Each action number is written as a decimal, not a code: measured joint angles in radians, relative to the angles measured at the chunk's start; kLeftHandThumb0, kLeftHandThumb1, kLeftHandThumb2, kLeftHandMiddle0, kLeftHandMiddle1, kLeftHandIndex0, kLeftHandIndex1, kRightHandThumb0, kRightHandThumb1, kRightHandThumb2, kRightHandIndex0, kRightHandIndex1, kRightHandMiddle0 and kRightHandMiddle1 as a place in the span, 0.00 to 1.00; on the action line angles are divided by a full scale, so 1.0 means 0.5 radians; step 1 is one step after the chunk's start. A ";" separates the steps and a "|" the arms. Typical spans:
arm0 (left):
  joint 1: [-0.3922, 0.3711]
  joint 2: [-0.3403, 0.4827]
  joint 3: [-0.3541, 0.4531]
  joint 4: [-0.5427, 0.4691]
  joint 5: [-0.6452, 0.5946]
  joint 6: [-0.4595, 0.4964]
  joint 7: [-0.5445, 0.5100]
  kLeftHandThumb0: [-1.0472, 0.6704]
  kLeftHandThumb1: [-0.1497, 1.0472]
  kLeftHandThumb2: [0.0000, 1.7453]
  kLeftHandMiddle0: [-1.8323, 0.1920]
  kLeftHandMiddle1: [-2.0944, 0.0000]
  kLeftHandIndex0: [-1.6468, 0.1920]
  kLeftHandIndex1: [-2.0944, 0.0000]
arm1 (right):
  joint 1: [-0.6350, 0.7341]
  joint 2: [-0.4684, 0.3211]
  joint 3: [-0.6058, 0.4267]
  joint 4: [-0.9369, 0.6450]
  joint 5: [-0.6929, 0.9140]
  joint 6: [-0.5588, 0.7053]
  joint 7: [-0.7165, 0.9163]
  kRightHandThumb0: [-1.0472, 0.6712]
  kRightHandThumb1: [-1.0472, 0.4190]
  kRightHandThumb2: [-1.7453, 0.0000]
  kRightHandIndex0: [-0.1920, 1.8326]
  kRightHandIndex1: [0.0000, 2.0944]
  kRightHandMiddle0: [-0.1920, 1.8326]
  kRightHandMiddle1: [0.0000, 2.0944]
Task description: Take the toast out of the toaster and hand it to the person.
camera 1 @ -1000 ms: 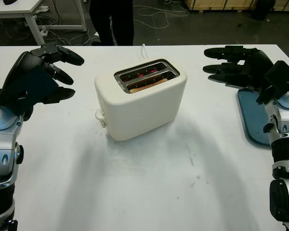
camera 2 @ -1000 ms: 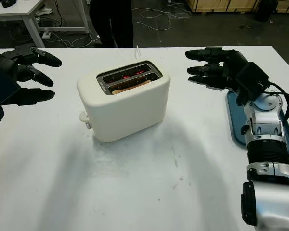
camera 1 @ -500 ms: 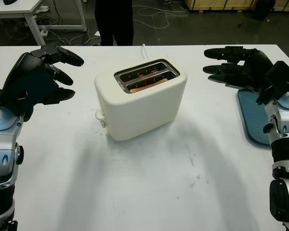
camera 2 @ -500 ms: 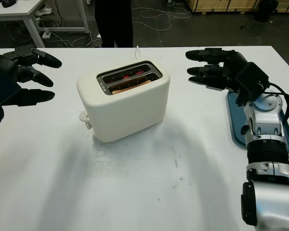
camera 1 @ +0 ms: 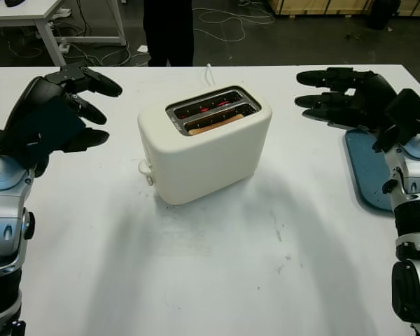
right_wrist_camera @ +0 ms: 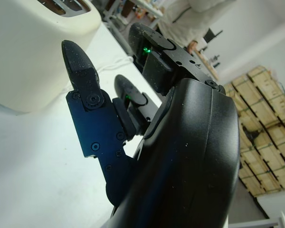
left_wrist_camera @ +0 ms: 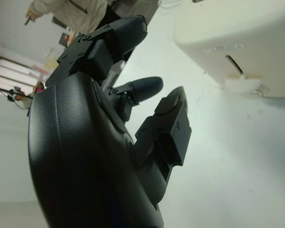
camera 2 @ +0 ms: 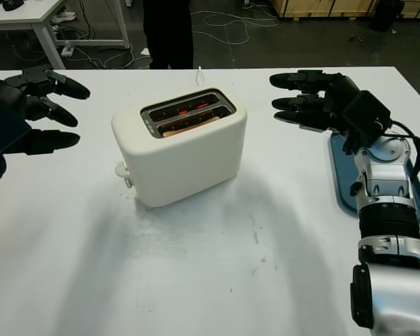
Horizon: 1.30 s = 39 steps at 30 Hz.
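Observation:
A cream two-slot toaster (camera 1: 204,150) stands in the middle of the white table (camera 1: 217,266), its lever (camera 1: 145,170) at the left end. A slice of toast (camera 1: 217,124) sits low in the nearer slot; the far slot glows red. My left hand (camera 1: 80,105) hovers open to the left of the toaster, apart from it. My right hand (camera 1: 322,98) hovers open to the toaster's right, also apart. A person in dark trousers (camera 1: 168,31) stands beyond the far table edge.
A blue tray (camera 1: 367,168) lies flat at the right edge under my right forearm. The toaster's white cord (camera 1: 209,72) runs off the far edge. Another white table (camera 1: 28,17) and floor cables stand behind.
The person behind the table has shifted slightly to the right. Both hands and the toaster have held still.

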 measured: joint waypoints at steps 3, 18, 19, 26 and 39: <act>0.000 0.000 0.000 0.000 -0.001 0.000 0.000 0.86 0.89 0.10 0.70 0.35 0.68 0.51 | 0.000 0.000 0.000 0.000 0.000 0.000 0.002 0.35 0.18 1.00 0.52 0.00 0.47 0.00; 0.013 -0.021 0.012 -0.022 -0.003 0.003 0.000 0.85 0.89 0.11 0.72 0.34 0.70 0.50 | 0.000 0.001 0.000 0.072 0.000 -0.097 0.017 0.31 0.18 1.00 0.52 0.00 0.48 0.00; 0.013 -0.021 0.012 -0.023 -0.003 0.002 0.000 0.84 0.89 0.10 0.72 0.34 0.70 0.50 | 0.000 0.001 0.000 0.078 0.000 -0.100 0.017 0.31 0.18 1.00 0.52 0.00 0.48 0.00; 0.012 -0.021 0.011 -0.022 -0.002 0.009 0.000 0.85 0.89 0.10 0.72 0.35 0.70 0.51 | 0.000 0.002 0.000 0.086 0.000 -0.100 0.014 0.31 0.18 1.00 0.51 0.00 0.48 0.00; 0.003 -0.021 -0.002 -0.006 0.001 0.014 0.001 0.85 0.89 0.09 0.72 0.35 0.70 0.51 | 0.000 0.002 0.000 0.120 0.000 -0.109 0.014 0.32 0.18 1.00 0.52 0.00 0.48 0.00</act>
